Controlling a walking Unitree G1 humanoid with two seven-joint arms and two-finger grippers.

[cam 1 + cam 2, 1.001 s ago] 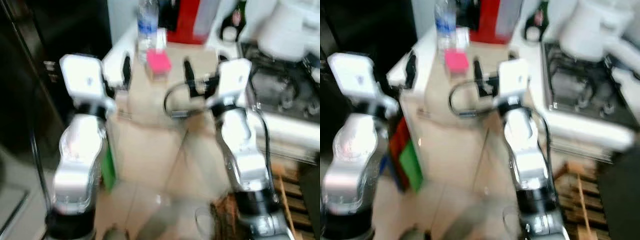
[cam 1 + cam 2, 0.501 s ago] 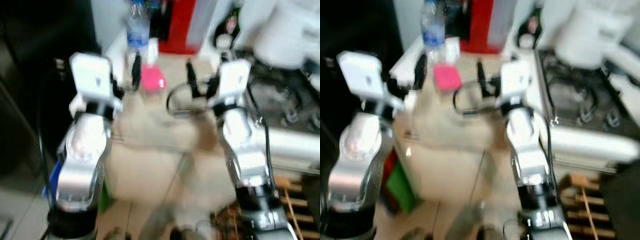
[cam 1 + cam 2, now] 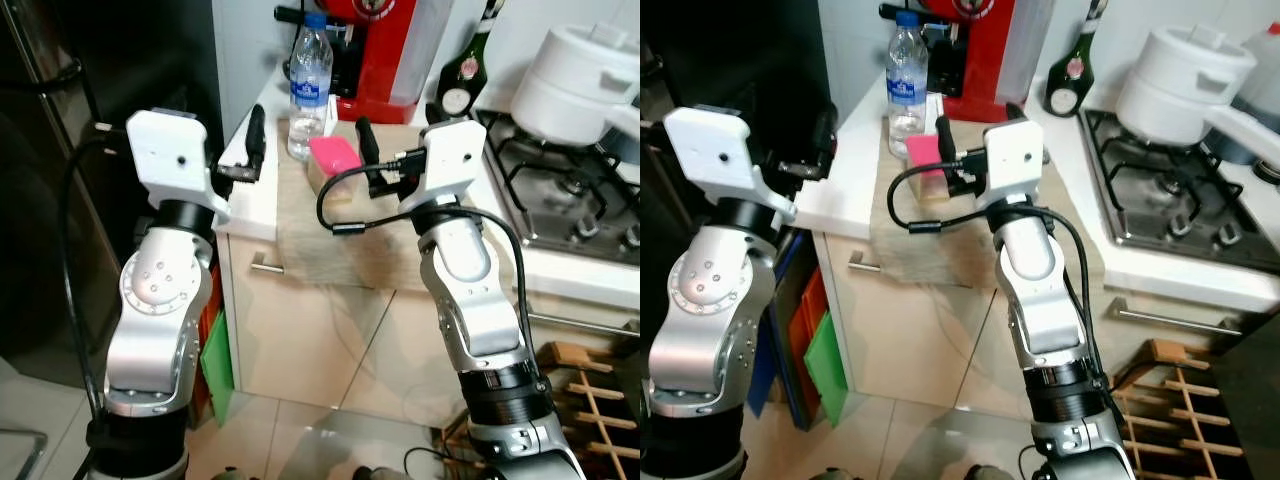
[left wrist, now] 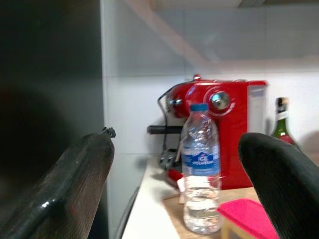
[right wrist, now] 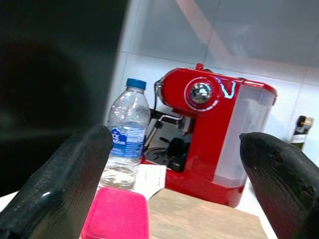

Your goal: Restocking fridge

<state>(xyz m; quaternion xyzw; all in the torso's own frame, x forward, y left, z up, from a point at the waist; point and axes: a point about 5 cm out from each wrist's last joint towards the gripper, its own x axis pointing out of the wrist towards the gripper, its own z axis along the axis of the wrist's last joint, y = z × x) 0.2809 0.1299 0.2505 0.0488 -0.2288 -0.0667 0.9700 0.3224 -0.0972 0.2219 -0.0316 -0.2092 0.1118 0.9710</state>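
A clear water bottle [image 3: 309,85] with a blue cap stands upright on the white counter [image 3: 250,200], in front of a red coffee machine [image 3: 395,50]. Just beside it lies a small box with a pink top [image 3: 335,155]. The dark fridge [image 3: 100,60] rises at the left. My left gripper [image 3: 252,130] is held well above the counter, left of the bottle, open and holding nothing. My right gripper [image 3: 364,140] hovers open just right of the pink box. The bottle [image 4: 200,169] sits between the left fingers' line of sight; the right gripper [image 5: 174,139] faces bottle, box and machine.
A green wine bottle [image 3: 460,90] stands right of the coffee machine. A white pot [image 3: 575,85] sits on the gas hob [image 3: 570,190] at the right. Below the counter are cabinet fronts with a handle [image 3: 262,266], and a wooden rack [image 3: 590,400] stands on the floor at the lower right.
The blurred, shifting picture has steadied and the counter now sits closer: the camera moved. Both grippers stay open, held up before the bottle and box.
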